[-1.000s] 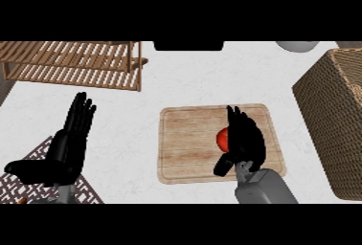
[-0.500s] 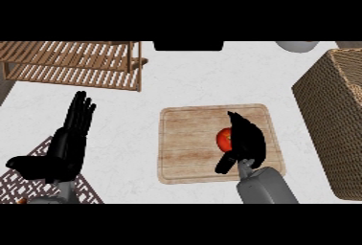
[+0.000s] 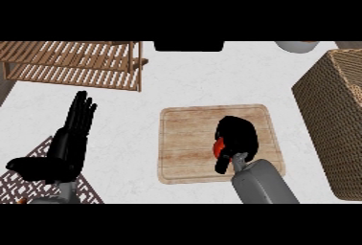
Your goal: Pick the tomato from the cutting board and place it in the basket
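Note:
A wooden cutting board (image 3: 187, 143) lies in the middle of the white counter. On its right half sits the red tomato (image 3: 220, 145), of which only a small strip shows. My right hand (image 3: 237, 136) covers it from above, fingers curled down round it and thumb on its near side. A large woven basket (image 3: 336, 115) stands at the right edge, close to the board. My left hand (image 3: 71, 139) rests open at the left, fingers straight and pointing away from me.
A slatted wooden rack (image 3: 78, 64) fills the far left of the counter. A patterned mat (image 3: 28, 179) lies under my left forearm. A dark object (image 3: 188, 46) and a pale dish (image 3: 297, 46) sit at the far edge.
My right hand's fingers, straight over the tomato a second ago, have curled down round it. The left hand has stayed where it was.

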Motion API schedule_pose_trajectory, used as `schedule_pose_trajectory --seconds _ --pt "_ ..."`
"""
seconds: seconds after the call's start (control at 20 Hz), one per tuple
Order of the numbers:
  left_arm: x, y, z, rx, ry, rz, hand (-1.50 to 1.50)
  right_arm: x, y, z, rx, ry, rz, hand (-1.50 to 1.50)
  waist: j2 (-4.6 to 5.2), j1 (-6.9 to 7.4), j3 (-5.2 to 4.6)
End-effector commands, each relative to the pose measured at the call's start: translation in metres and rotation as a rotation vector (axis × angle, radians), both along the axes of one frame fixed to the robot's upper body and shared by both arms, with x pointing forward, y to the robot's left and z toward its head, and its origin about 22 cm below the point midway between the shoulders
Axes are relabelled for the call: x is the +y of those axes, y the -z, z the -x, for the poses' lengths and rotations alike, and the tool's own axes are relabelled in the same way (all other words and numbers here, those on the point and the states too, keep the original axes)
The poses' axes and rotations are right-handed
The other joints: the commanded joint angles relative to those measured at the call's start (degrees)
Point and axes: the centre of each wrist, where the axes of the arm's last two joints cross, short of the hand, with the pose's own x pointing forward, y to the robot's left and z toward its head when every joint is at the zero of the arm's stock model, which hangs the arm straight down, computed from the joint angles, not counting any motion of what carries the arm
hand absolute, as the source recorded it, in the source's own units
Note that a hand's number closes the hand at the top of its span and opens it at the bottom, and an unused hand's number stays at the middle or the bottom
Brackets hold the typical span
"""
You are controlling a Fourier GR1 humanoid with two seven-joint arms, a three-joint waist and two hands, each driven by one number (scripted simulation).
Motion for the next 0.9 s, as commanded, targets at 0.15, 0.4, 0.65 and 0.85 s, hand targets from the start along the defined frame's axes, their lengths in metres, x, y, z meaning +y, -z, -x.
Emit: schedule_pose_trajectory --seconds 0.15,0.4,0.65,0.85 --pt "-0.009 -0.002 0.0 -0.016 0.014 -0.004 0.0 -0.046 0.005 -0.043 -0.012 0.338 0.047 1.5 0.97 0.86 0.19" --pt "-0.006 -0.005 -0.001 -0.038 0.011 0.0 0.0 -0.123 -0.007 -0.066 -0.012 0.894 0.021 1.5 3.0 1.39 0.31" --pt "-0.012 -0.01 -0.005 -0.049 0.08 -0.007 0.0 -0.163 -0.027 -0.094 -0.095 1.102 0.088 1.5 3.52 5.29 0.29" --pt "-0.026 -0.01 -0.008 -0.044 0.111 0.005 0.0 -0.156 -0.054 -0.117 -0.265 1.178 0.111 1.5 3.04 6.27 0.27"
